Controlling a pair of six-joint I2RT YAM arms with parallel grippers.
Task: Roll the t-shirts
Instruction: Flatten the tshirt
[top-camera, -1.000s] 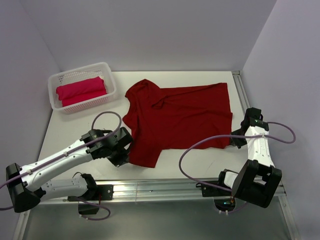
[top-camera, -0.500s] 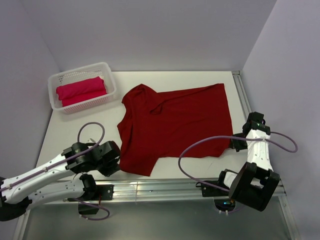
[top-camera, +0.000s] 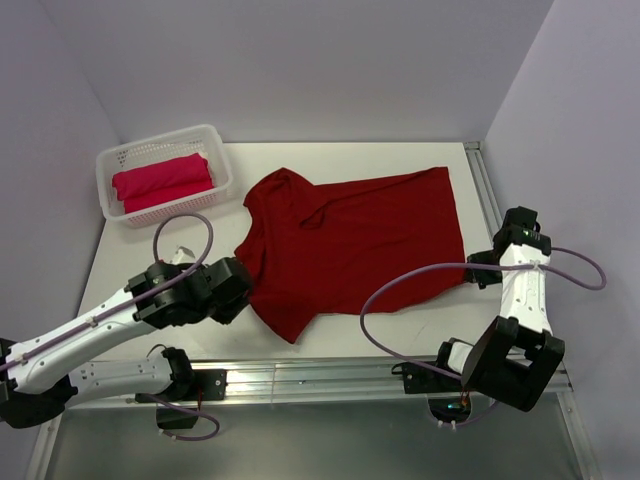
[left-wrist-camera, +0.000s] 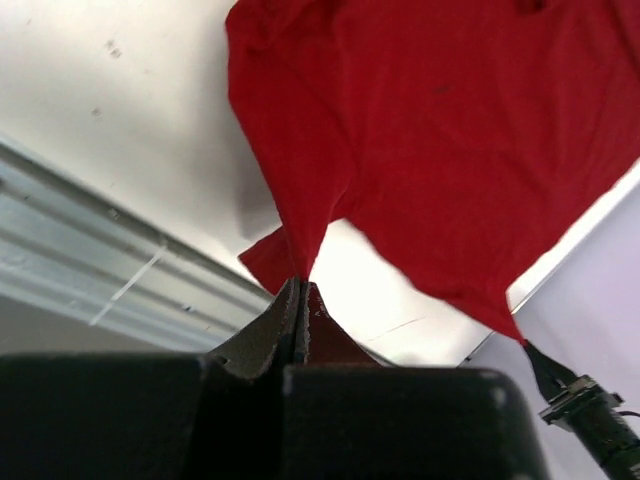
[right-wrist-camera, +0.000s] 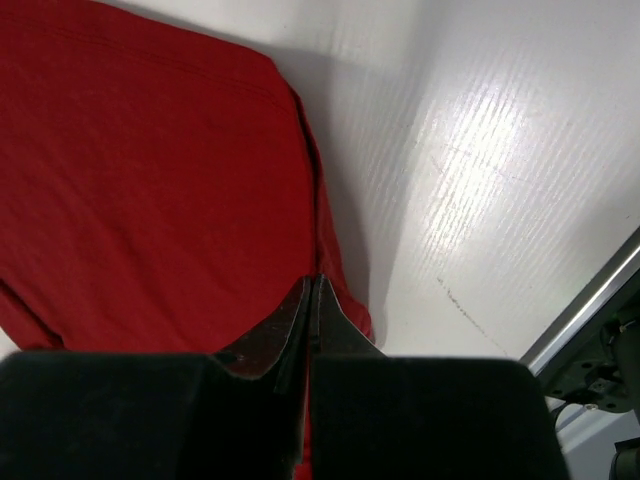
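Note:
A dark crimson t-shirt (top-camera: 360, 230) lies spread across the white table, collar to the left and hem to the right. My left gripper (top-camera: 243, 282) is shut on its near left edge. In the left wrist view the jaws (left-wrist-camera: 300, 284) pinch a point of cloth, and the t-shirt (left-wrist-camera: 450, 130) hangs lifted from it. My right gripper (top-camera: 470, 276) is shut on the near right hem corner. In the right wrist view the jaws (right-wrist-camera: 313, 280) clamp the edge of the t-shirt (right-wrist-camera: 150, 180). A brighter pinkish-red t-shirt (top-camera: 162, 180) lies bundled in the basket.
A white lattice basket (top-camera: 215, 140) stands at the back left corner of the table. A metal rail (top-camera: 310, 372) runs along the near edge, and another rail (top-camera: 488, 195) along the right side. Grey walls close in on three sides.
My left arm swung toward the near left edge, then came back up, dragging the t-shirt's left side a little left and nearer. The right gripper barely shifted. Both stayed shut.

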